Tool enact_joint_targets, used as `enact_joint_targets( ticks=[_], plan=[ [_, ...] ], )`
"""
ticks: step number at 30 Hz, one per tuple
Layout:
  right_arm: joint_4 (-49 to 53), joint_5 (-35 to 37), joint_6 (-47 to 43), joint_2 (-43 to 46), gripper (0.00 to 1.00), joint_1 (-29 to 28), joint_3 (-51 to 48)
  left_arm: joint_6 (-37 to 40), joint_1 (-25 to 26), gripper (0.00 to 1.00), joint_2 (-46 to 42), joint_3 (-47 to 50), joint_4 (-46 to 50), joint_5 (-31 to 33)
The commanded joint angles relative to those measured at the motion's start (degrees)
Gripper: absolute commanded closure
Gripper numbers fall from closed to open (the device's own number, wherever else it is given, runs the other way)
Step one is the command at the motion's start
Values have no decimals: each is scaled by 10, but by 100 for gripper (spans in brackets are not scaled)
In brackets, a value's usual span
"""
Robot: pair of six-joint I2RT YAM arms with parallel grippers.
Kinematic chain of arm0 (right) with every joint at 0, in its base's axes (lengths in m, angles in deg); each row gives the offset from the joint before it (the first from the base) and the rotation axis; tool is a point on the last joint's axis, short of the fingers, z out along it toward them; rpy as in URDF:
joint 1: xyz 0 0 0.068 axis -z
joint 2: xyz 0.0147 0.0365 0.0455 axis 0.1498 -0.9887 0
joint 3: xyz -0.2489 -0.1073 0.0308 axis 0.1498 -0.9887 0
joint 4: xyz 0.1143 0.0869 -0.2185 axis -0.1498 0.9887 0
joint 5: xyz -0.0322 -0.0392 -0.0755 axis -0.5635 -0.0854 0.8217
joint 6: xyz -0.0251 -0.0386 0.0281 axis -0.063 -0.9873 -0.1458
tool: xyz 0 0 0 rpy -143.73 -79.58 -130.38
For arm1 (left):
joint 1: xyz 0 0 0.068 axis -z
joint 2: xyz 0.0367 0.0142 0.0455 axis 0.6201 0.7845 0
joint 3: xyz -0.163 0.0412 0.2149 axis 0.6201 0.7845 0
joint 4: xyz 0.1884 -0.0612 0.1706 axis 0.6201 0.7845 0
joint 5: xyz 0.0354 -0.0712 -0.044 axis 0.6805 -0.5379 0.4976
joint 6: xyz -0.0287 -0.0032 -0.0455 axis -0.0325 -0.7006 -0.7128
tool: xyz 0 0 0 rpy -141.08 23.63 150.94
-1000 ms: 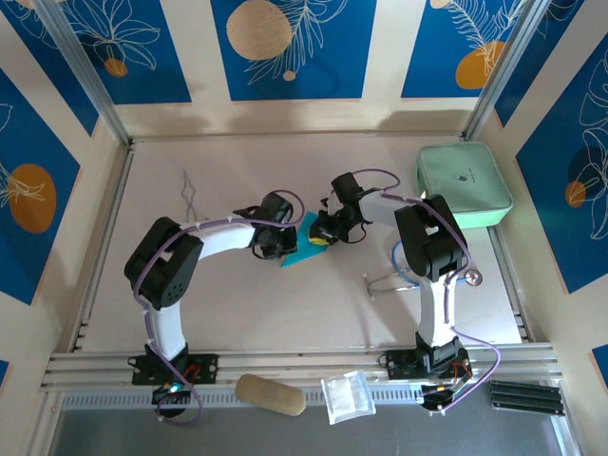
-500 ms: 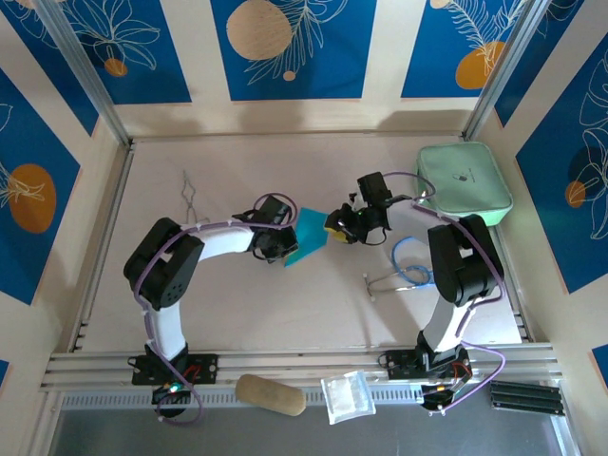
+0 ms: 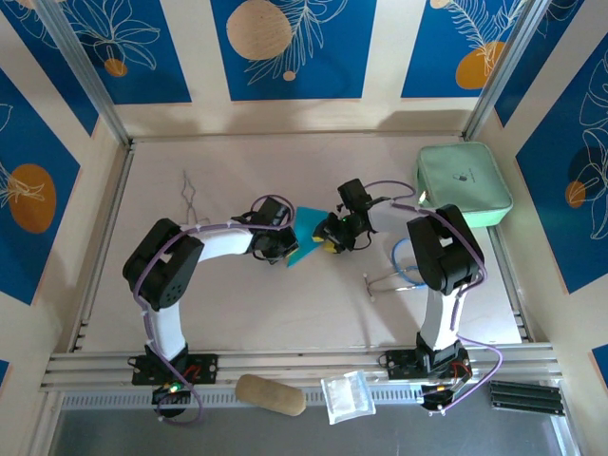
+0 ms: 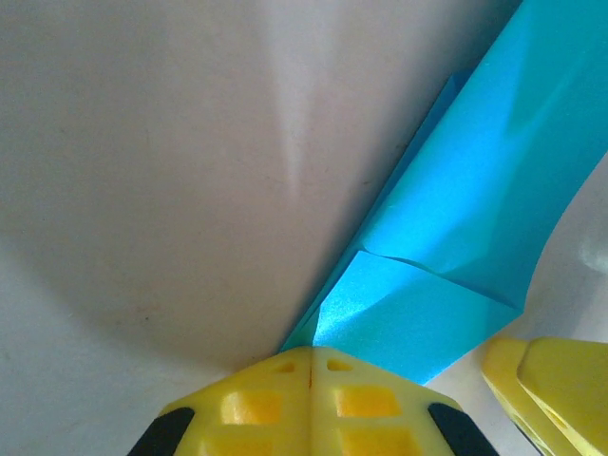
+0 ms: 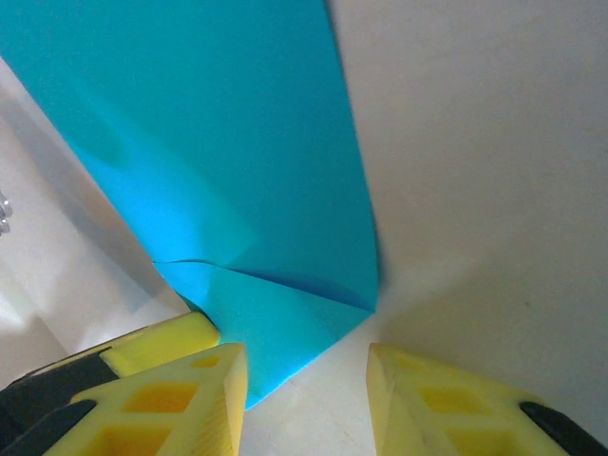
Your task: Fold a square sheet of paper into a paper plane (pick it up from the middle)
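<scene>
The square sheet of paper (image 3: 306, 233), teal-blue and already folded into a smaller shape with a sharp crease across its lower part (image 4: 475, 209), is on the pale tabletop (image 3: 237, 304) to the left of the mint-green pouch (image 3: 463, 183). It is well apart from the pouch and a little nearer to the arm bases. The left claw (image 3: 285, 251) is on the side of the paper that is away from the pouch. Its yellow fingers (image 4: 256, 404) are pressed together, and in its own wrist view a low corner of the paper meets the seam between them, so it seems to pinch the paper there. The right claw (image 3: 328, 243) is between the paper and the pouch. Its two yellow fingers (image 5: 418, 404) are spread, and the pointed lower end of the paper (image 5: 218, 161) comes down into the gap near one finger, but nothing is clamped on it. A thin blue loop (image 3: 410, 264) with a small metal piece lies on the tabletop just in front of the pouch, on the side of the arm bases. A bent wire (image 3: 190, 195) lies far to the left of the pouch, beyond the left arm. A clear plastic bag (image 3: 347, 396) and a tan oblong thing (image 3: 271, 394) rest on the near rail, far from the pouch.
</scene>
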Motion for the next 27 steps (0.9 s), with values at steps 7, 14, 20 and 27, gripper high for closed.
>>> enact_joint_targets(
  ticks=[7,14,20,27],
  plan=[
    [29,14,-4,-28,62,-1,34,-9,4,94,15,23,20,-5],
    [15,-3,-10,-35,62,-1,37,-12,4,94,16,25,18,-6],
    [-61,-52,-13,-17,69,0,10,-12,5,94,15,27,17,-5],
    [-100,-47,-23,8,78,2,-26,-13,5,93,11,29,18,0]
  ],
)
